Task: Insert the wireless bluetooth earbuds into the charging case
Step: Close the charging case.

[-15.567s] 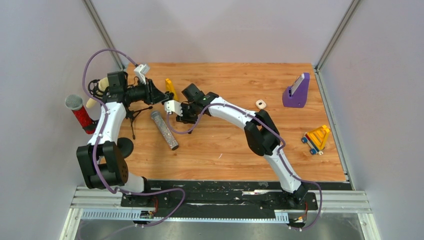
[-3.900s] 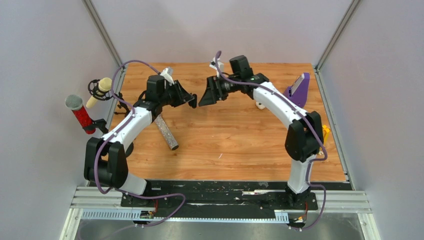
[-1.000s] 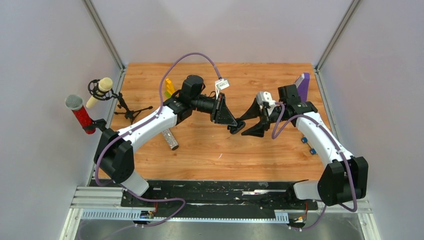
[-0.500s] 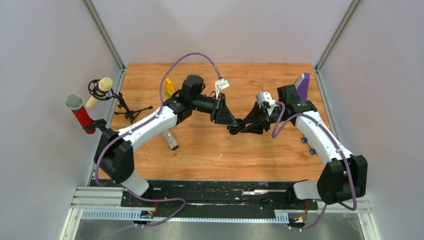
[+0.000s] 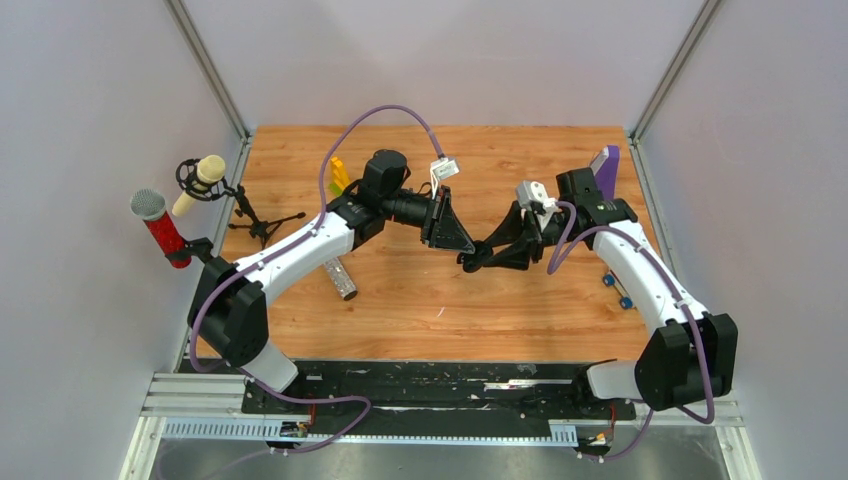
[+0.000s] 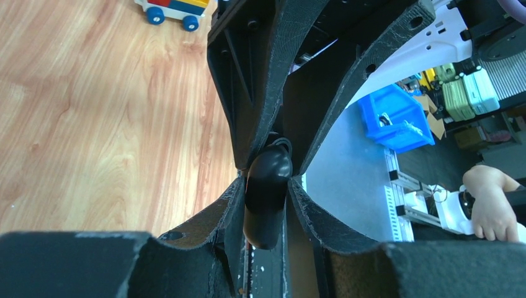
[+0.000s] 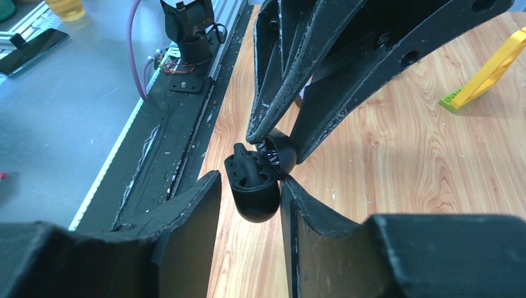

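Observation:
A black charging case (image 7: 254, 186) hangs above the middle of the table, where the two grippers meet tip to tip (image 5: 470, 257). Its lid stands open, and dark hollows show in the body. My left gripper (image 6: 267, 186) is shut on the case (image 6: 268, 192) from the left. From the right, my right gripper (image 7: 251, 186) is closing round the body end: one pad presses against it and the other tip sits at its side. The earbuds show in no view, and I cannot tell whether a black one sits in the hollows.
A purple stand (image 5: 603, 165) is at the back right. A yellow toy (image 5: 339, 175) lies at the back left. A grey glitter microphone (image 5: 341, 278) lies under the left arm. A microphone on a tripod (image 5: 205, 172) and a red microphone (image 5: 155, 222) stand at the left edge.
The right gripper, wide open a second ago, is closing onto the case held by the left gripper. The left arm had already moved to the middle.

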